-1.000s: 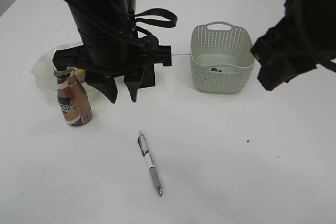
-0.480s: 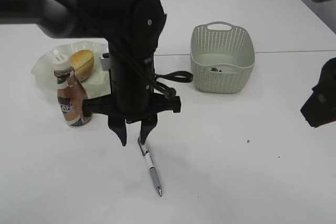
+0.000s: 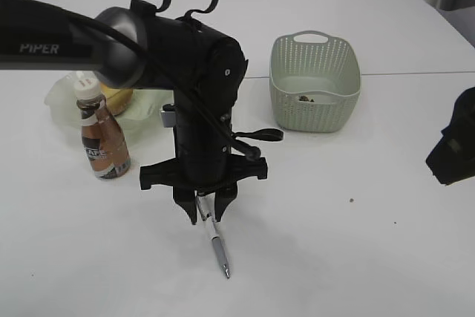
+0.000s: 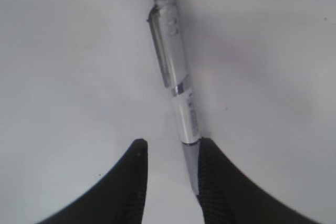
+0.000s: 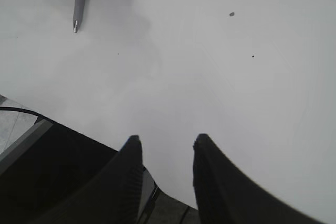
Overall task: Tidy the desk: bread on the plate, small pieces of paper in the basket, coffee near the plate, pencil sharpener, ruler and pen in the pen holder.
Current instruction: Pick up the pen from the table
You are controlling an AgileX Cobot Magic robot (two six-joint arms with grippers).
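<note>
A white and grey pen point(image 3: 216, 246) lies on the white table, tip toward the front. My left gripper point(image 3: 205, 214) is open and down over the pen's upper half; in the left wrist view the pen point(image 4: 175, 85) runs between the jaws point(image 4: 170, 148), against the right finger. A coffee bottle point(image 3: 102, 139) stands next to the pale plate point(image 3: 59, 102), which holds bread point(image 3: 119, 98), partly hidden by the arm. My right gripper point(image 5: 165, 142) is open and empty at the table's right edge point(image 3: 453, 146). Pen holder, ruler and sharpener are out of view.
A pale green basket point(image 3: 315, 83) with small scraps inside stands at the back right. Small dark specks point(image 3: 351, 200) lie on the table right of the pen. The right wrist view also shows the pen's tip point(image 5: 77, 11) and the table edge.
My left arm has swung from beside the bottle forward and down until its open jaws straddle the pen. My right arm has pulled back to the right edge.
</note>
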